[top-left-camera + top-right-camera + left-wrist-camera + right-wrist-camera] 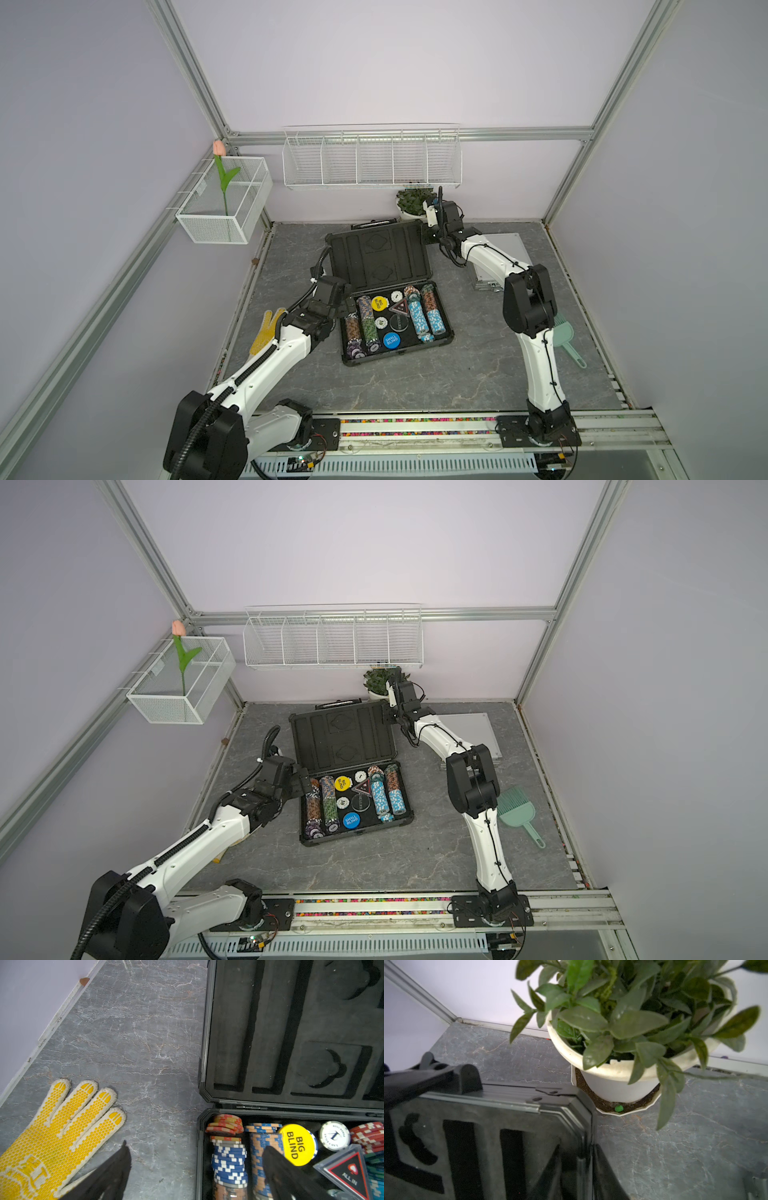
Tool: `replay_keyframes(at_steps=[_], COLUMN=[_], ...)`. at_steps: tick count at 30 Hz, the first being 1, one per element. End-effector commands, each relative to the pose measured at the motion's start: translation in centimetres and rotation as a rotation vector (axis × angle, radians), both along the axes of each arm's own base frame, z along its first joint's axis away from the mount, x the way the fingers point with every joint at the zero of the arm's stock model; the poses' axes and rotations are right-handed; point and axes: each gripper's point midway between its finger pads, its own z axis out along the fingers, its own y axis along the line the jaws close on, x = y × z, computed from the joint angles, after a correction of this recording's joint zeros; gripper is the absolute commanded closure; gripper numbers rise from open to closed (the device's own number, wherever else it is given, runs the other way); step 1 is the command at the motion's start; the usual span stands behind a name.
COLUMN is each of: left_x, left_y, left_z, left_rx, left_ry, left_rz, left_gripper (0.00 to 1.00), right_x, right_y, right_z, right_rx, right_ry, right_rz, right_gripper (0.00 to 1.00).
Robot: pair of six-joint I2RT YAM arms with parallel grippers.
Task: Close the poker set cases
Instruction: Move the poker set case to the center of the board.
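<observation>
The larger dark-grey poker set case (378,257) (343,739) lies open mid-table, its black-lined lid (291,1032) leaning back and its base full of colourful chips (419,316). My right gripper (430,233) (389,713) (577,1153) is shut on the lid's far right edge (586,1126), one finger on each side of the rim. My left gripper (351,305) (305,781) (196,1147) is open and straddles the base's left wall, one finger over the chips and one over the table. The smaller silver case (505,245) (473,729) lies shut at the right, partly hidden by my right arm.
A potted plant (411,201) (633,1022) stands right behind the lid's far right corner. A yellow glove (266,328) (52,1136) lies left of the case, under my left arm. A green dustpan (565,336) lies at the right. White wire baskets (372,160) hang on the walls.
</observation>
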Motion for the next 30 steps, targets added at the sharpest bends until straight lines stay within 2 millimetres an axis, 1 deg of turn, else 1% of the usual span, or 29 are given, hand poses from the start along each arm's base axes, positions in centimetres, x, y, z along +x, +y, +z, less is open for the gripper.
replay_keyframes(at_steps=[1, 6, 13, 17, 20, 26, 30], left_x=[-0.5, -0.4, -0.5, -1.1, -1.6, -3.0, -4.0], left_y=[0.5, 0.9, 1.1, 2.1, 2.7, 2.8, 2.7], left_z=[-0.6, -0.9, -1.0, -1.3, -2.0, -3.8, -4.8], left_rx=[0.017, 0.021, 0.03, 0.054, 0.049, 0.003, -0.014], left_ry=[0.021, 0.026, 0.035, 0.052, 0.075, 0.121, 0.162], left_rz=[0.007, 0.039, 0.048, 0.096, 0.14, 0.164, 0.167], left_gripper=[0.0, 0.0, 0.0, 0.0, 0.0, 0.0, 0.0], right_x=[-0.1, -1.0, -3.2, -4.8, -6.2, -8.8, -9.9], right_y=[0.3, 0.1, -0.9, -1.4, -1.7, -2.7, -2.9], right_z=[1.5, 3.5, 6.7, 7.9, 8.2, 8.1, 7.7], right_rx=[0.018, 0.032, 0.053, 0.058, 0.06, 0.041, 0.03], right_ry=[-0.04, -0.109, -0.217, -0.256, -0.273, -0.286, -0.279], right_rz=[0.032, 0.052, 0.07, 0.083, 0.092, 0.087, 0.088], right_gripper=[0.82, 0.86, 0.88, 0.88, 0.88, 0.88, 0.88])
